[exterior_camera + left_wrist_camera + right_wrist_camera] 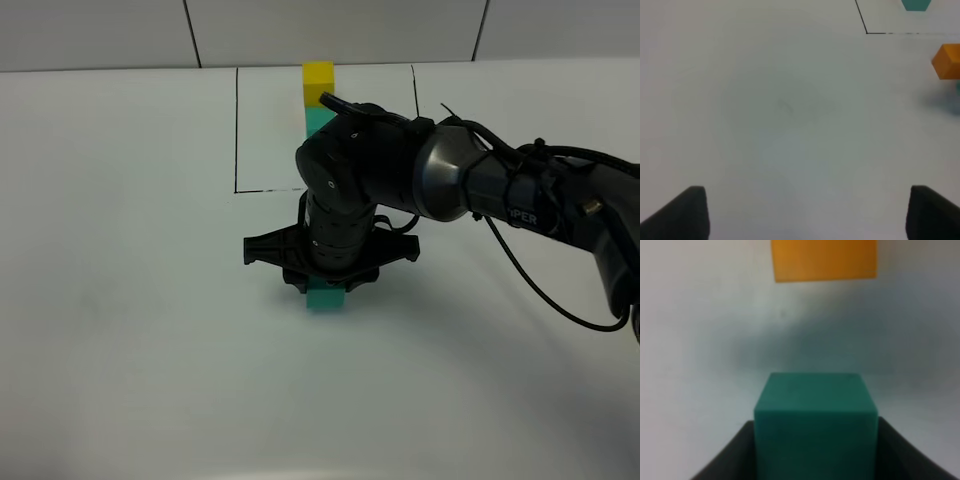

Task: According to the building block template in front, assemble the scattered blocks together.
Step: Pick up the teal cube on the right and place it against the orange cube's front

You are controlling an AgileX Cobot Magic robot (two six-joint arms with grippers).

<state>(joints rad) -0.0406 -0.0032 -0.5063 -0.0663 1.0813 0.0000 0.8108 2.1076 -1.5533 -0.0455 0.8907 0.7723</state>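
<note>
The right gripper (pixel 325 285) probably does best to keep the teal block (pixel 815 425) square and set it flat, ready for yellow on top. Its fingers (pixel 732 462) clench that block's sides. The orange block (pixel 824 260) lies just beyond, the building block template (pixel 318 75) farther back. The left gripper (pixel 805 215) hangs spread, empty.

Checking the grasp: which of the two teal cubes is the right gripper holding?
The loose teal cube, clamped in the right gripper near the orange cube. The other teal cube stands untouched against the yellow cube inside the drawn outline.
</note>
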